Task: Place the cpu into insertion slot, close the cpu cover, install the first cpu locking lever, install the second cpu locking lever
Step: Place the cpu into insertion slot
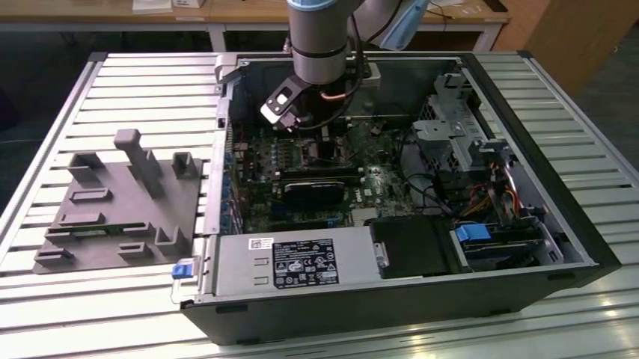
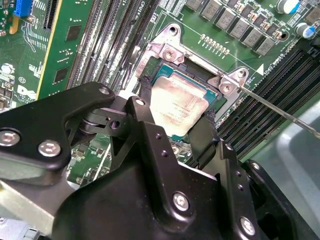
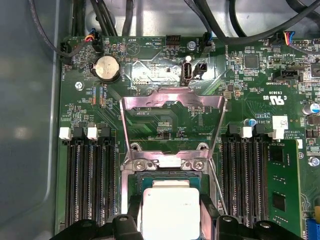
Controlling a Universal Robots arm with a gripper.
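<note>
cpu (image 2: pixel 177 107) gripped between fingers (image 2: pixel 202 140), one edge hidden

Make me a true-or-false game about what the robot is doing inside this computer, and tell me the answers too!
1. The fingers press on two opposite sides of the cpu. True.
2. The cpu cover is shut over the chip. False: it is swung open and the chip's top is bare.
3. The chip's top is bright green. False: it is dull silver-grey, and it is the board around it that is green.
4. The computer case lies flat with its side open. True.
5. A grey holder block sits outside the case, on the exterior view's left. True.
</note>
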